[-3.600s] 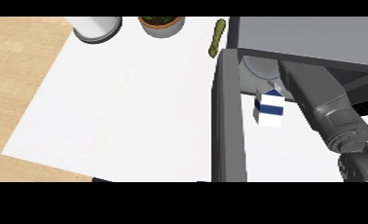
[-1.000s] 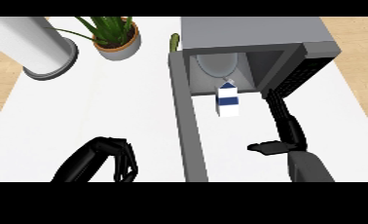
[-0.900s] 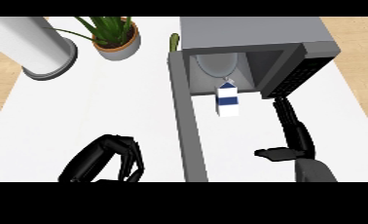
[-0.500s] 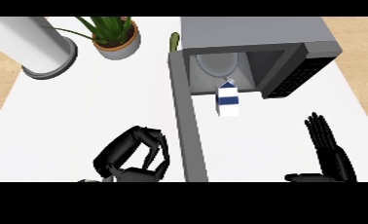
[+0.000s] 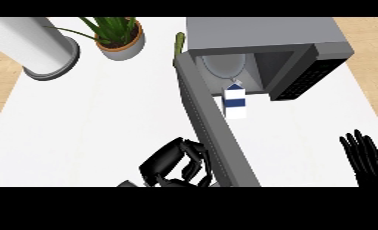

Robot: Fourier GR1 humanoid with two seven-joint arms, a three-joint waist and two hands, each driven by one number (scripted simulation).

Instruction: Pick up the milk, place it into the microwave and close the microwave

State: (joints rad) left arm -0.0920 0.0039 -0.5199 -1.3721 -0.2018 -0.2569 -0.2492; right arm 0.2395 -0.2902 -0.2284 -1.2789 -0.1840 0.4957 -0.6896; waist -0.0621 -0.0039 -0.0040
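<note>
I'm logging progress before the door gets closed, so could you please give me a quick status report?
Left hand curled, empty, beside the open microwave door. Right hand open, resting at right edge. Milk upright at the microwave opening. Door's path looks obstructed by the milk.

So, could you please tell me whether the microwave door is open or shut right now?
Open. The microwave door swings out toward the camera, exposing the cavity with the milk carton upright at its mouth.

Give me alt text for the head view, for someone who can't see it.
A milk carton stands in the mouth of an open microwave, whose door swings out toward the viewer. The left hand, fingers curled, is beside the door's outer end; the right hand rests open at the right edge. A potted plant stands behind.
</note>
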